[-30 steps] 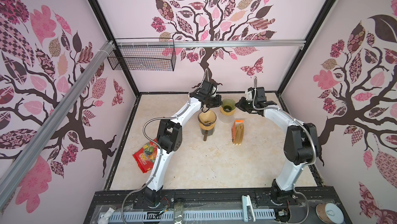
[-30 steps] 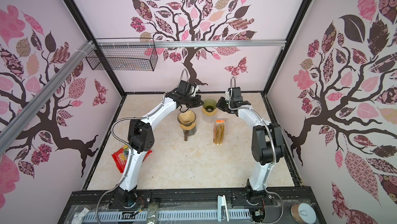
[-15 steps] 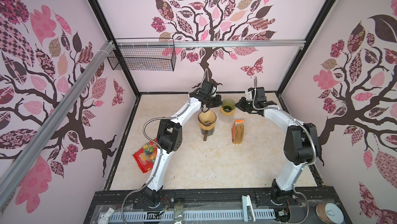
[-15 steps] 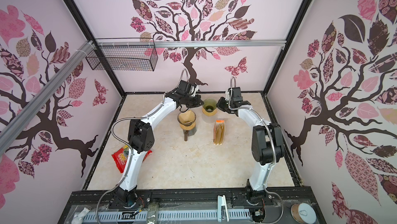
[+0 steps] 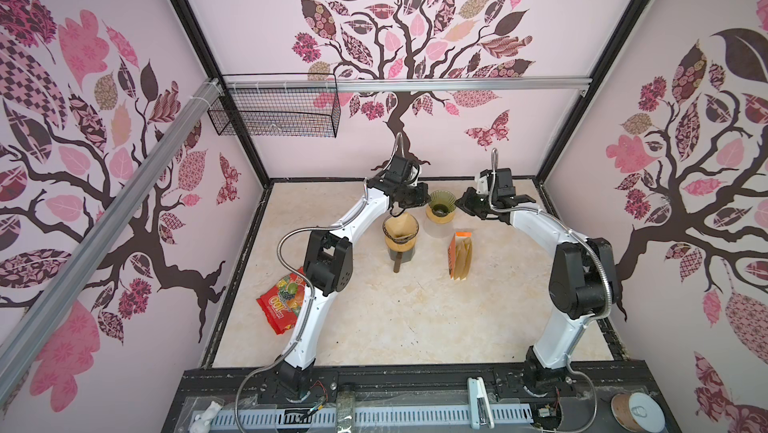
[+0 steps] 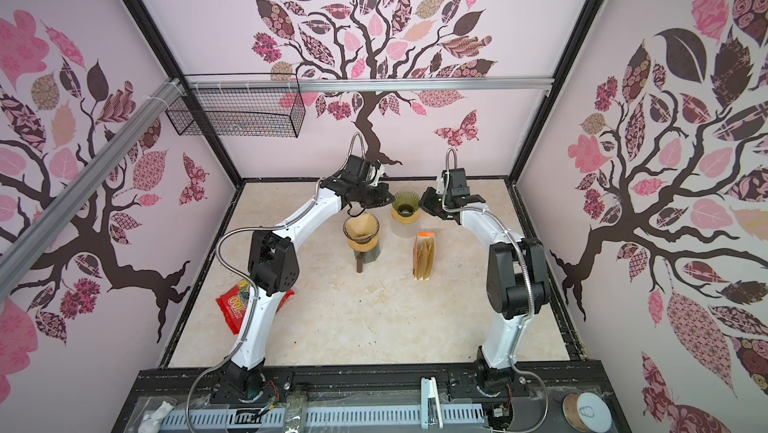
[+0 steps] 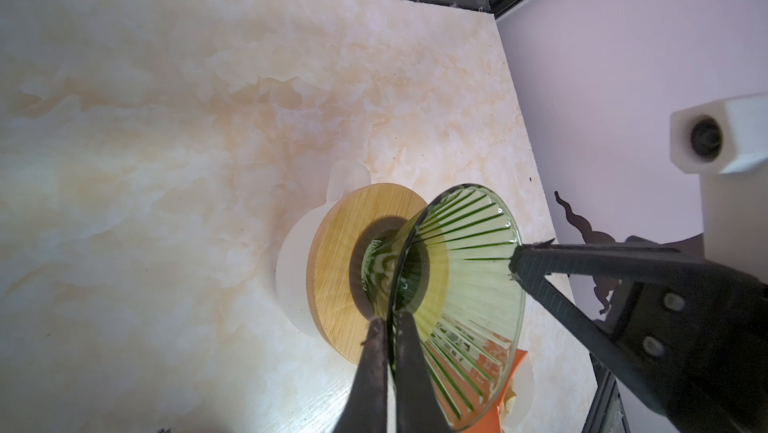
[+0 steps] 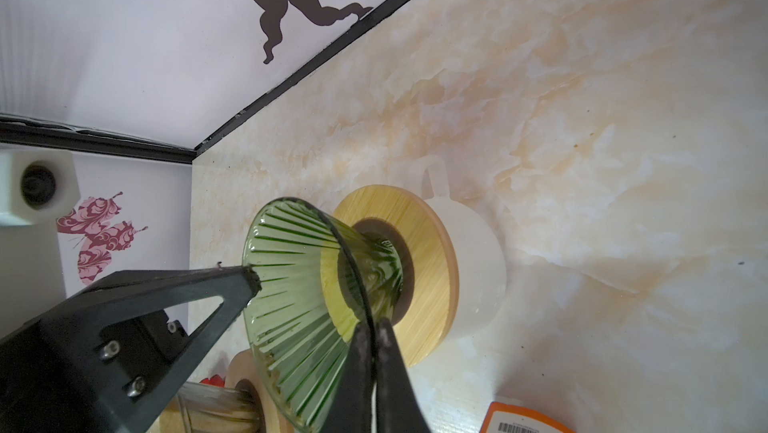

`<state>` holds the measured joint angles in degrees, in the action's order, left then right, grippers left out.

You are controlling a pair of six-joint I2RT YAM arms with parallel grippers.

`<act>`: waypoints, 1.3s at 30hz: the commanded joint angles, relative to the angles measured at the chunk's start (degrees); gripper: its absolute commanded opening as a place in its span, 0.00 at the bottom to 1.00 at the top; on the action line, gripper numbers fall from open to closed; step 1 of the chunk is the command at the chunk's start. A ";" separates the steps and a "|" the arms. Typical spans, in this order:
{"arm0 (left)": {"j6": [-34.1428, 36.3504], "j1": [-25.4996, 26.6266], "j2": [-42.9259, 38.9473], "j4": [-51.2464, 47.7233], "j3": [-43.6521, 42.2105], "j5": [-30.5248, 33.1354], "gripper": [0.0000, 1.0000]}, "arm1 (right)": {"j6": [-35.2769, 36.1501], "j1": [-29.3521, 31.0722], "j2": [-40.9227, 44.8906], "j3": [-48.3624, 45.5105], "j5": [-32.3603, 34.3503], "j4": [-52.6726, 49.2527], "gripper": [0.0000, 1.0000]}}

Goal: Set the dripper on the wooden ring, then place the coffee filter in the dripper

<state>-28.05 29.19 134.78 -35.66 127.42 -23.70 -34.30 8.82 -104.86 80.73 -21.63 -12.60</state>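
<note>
Though glassy, ribbed green conical dripper [image 7: 465,285]

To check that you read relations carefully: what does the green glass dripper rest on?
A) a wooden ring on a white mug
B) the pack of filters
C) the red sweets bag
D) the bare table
A: both wrist views show the green dripper seated in a wooden ring that lies on a white mug.
</note>
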 commanded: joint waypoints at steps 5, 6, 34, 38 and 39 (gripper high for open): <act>2.19 0.55 3.42 -4.77 -3.95 -1.10 0.03 | -0.95 -0.10 -3.96 -0.42 2.13 -3.23 0.05; 2.15 0.52 3.38 -4.61 -4.31 -1.25 0.03 | -0.95 -0.06 -4.04 -0.42 2.19 -3.32 0.05; 1.87 0.73 1.12 -3.88 -3.99 -0.93 0.05 | -1.06 0.50 -3.69 -0.38 2.12 -3.82 0.06; 1.43 0.46 0.53 -4.31 -1.52 -0.91 0.06 | -0.62 0.50 -3.81 1.14 1.59 -4.45 0.06; 1.35 0.34 0.64 -4.59 -0.73 -0.96 0.07 | -0.59 0.50 -4.02 1.51 1.73 -4.60 0.06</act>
<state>-28.51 28.84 134.39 -32.05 124.95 -24.43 -35.64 8.93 -105.97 81.25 -21.69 -12.10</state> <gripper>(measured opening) 0.067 0.063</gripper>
